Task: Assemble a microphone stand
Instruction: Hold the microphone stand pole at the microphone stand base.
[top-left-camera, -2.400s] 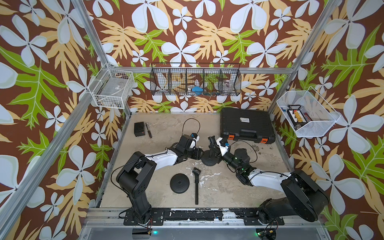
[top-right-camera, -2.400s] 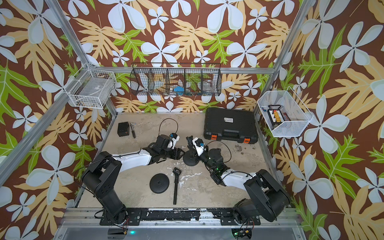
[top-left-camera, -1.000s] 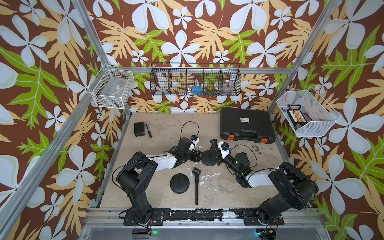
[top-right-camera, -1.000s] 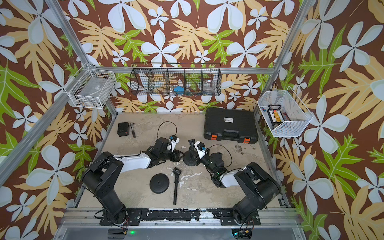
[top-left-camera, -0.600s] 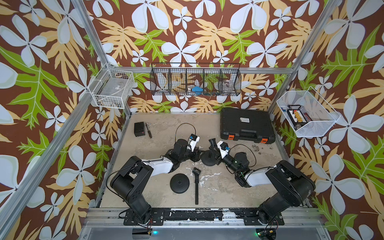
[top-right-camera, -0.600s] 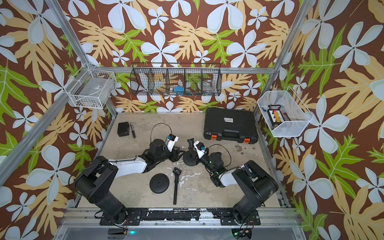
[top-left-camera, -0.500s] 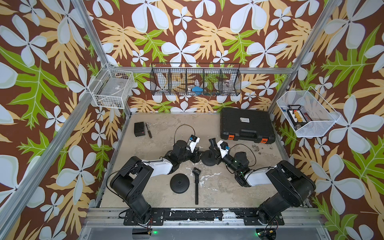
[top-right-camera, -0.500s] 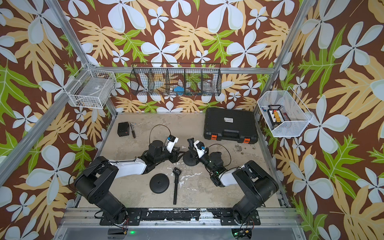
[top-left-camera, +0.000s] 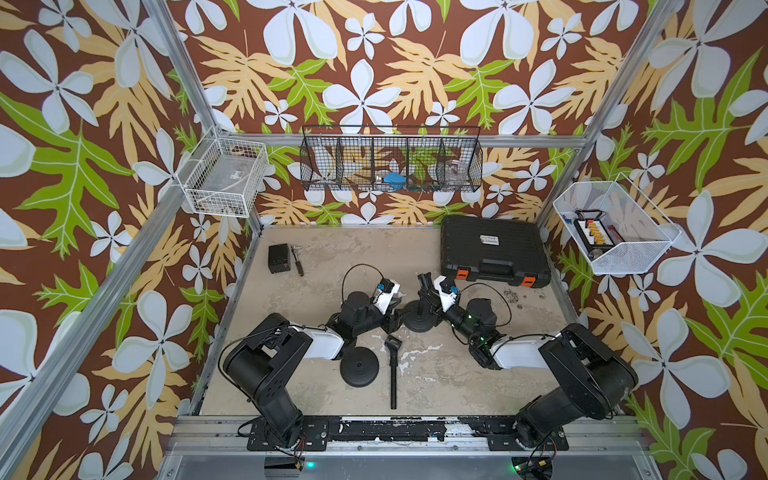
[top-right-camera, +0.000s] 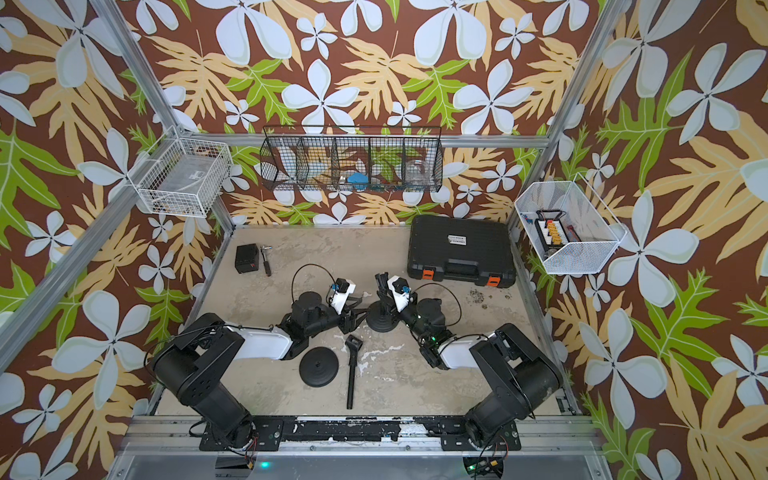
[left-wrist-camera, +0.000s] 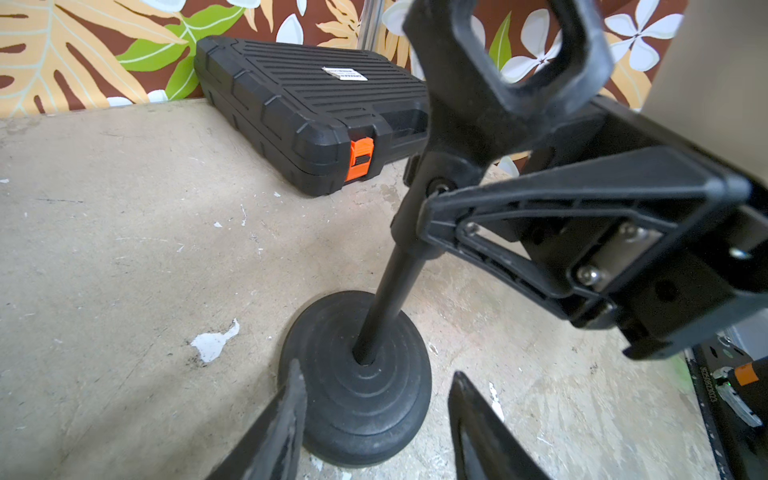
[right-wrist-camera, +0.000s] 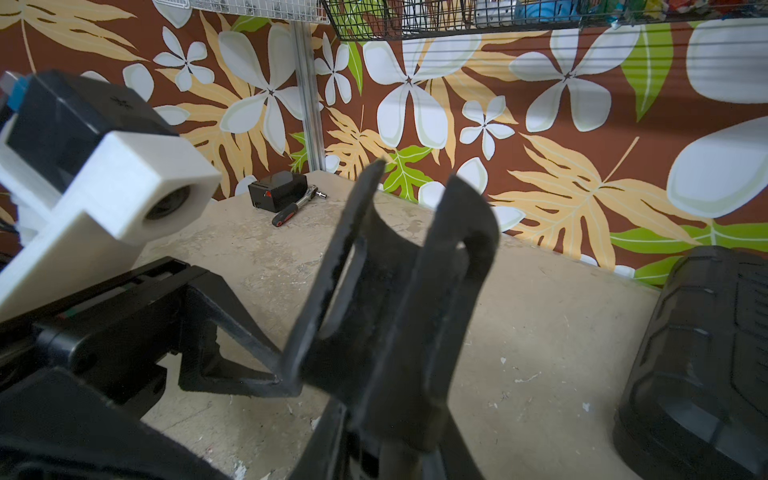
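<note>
step: seems screwing pole (left-wrist-camera: 388, 291) into base (left-wrist-camera: 357, 411), standing mid table (top-left-camera: 291, 299) | right claw (left-wrist-camera: 415, 220) narrow, pinching pole | left claw (left-wrist-camera: 377, 374) wide, astride base, not gripping | next: probably steady base, twist pole tight

Both arms are extended low and forward, with wrists turned inward to face each other. The left gripper (left-wrist-camera: 377, 371) is held with jaws apart. The right gripper (top-left-camera: 427, 296) is clamped on the stand post (left-wrist-camera: 382, 299).

The stand (left-wrist-camera: 384, 291) is black, the case (left-wrist-camera: 307, 108) black with orange latches (left-wrist-camera: 360, 164), the surface (left-wrist-camera: 104, 249) mottled beige, the walls (top-left-camera: 415, 41) brown floral.
</note>
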